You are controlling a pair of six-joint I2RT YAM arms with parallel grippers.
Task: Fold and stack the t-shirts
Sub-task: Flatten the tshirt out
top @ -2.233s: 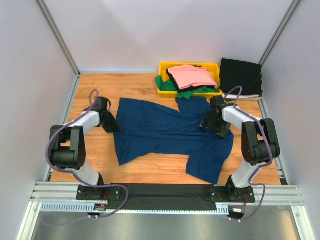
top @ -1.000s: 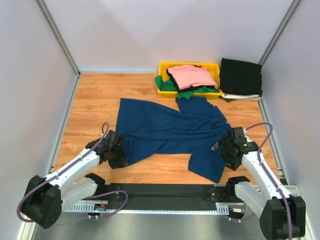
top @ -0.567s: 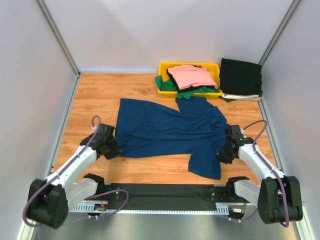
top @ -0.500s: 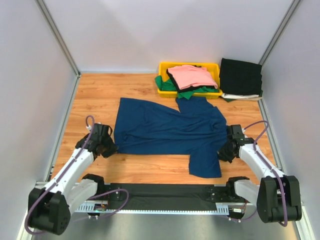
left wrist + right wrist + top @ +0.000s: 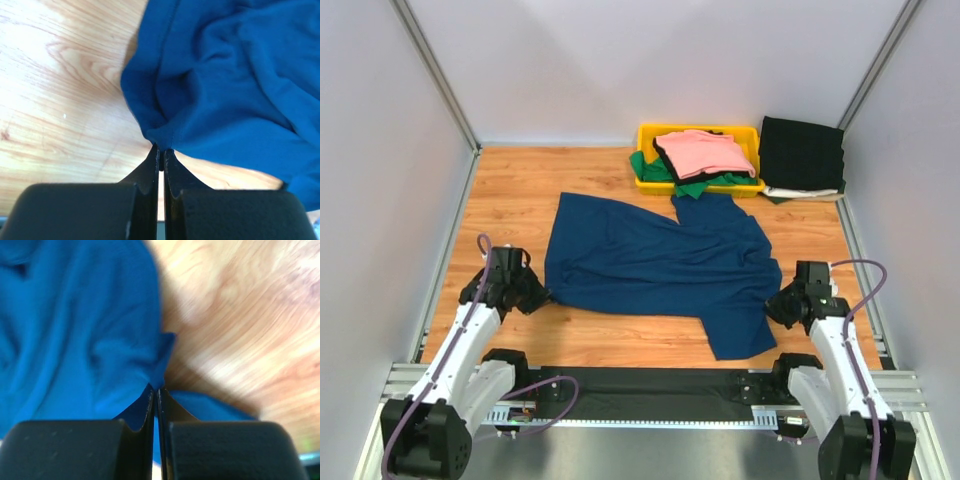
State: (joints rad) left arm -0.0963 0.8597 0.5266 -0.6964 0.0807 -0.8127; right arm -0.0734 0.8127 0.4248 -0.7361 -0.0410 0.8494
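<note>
A large navy blue cloth t-shirt point(image 5: 660, 265) lies spread out in the middle of a light wooden desk point(image 5: 520, 190), seen from above. Its cloth is loosely wrinkled, with one flap reaching toward the near edge on the right and another part reaching back toward the far side.

The white left arm point(image 5: 465, 340) stretches low along the desk's left side. The left jaws are clenched on the near left corner of the navy shirt. In the left wrist view the two black tips press tightly together, pinching a small bunched fold of the blue cloth point(image 5: 230, 75) at its edge, with bare wood point(image 5: 60, 90) to the left.

The white right arm point(image 5: 840, 350) stretches low along the right side. The right jaws are clenched on the shirt's right edge. In the right wrist view, which is slightly blurred, the black tips meet on a little peak of blue cloth point(image 5: 75, 315), with wood point(image 5: 240, 315) to the right.

At the far edge of the desk stands a yellow rectangular plastic bin point(image 5: 645, 135). A folded pink t-shirt point(image 5: 705, 152) lies on top of the heap inside it, and a green t-shirt point(image 5: 695, 187) spills over the front rim, touching the far part of the navy shirt. To the right of the bin sits a folded black cloth point(image 5: 802, 152). A black strip point(image 5: 650, 380) runs along the near edge between the arm bases.
</note>
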